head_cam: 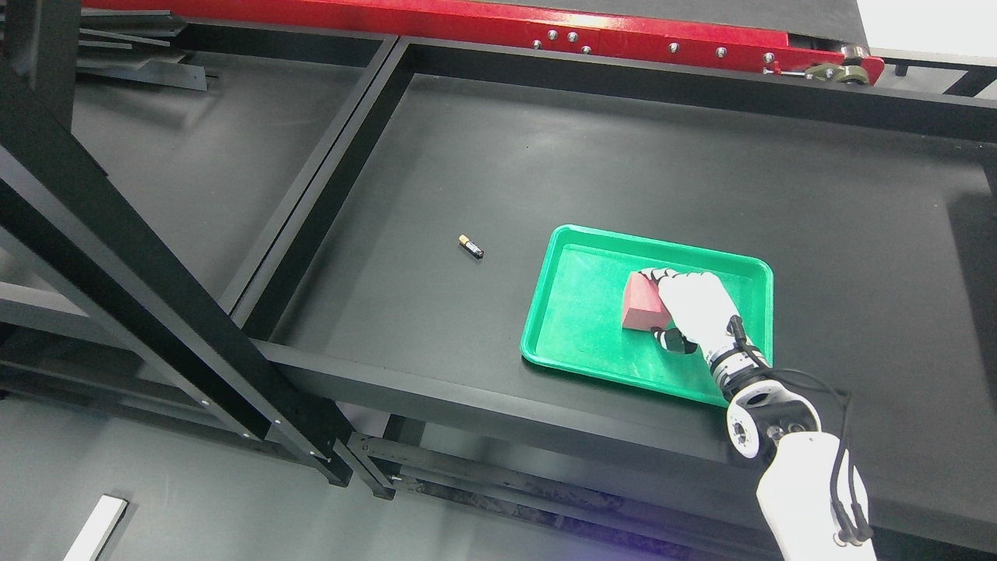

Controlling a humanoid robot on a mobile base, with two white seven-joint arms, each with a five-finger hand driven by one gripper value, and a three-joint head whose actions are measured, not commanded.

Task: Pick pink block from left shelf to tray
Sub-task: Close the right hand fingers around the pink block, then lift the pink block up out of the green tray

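The pink block [642, 305] sits inside the green tray [576, 327] on the black table, near the tray's middle. My right hand [664, 305], white with dark fingertips, reaches in from the lower right and is closed around the block's right side, fingers over its top edge and thumb below. The block rests on or just above the tray floor. My left arm does not show.
A small battery [470, 246] lies on the black table left of the tray. Black frame beams [156, 265] cross the left side. A red rail [483, 27] runs along the far edge. The table's front rim [467, 397] lies just below the tray.
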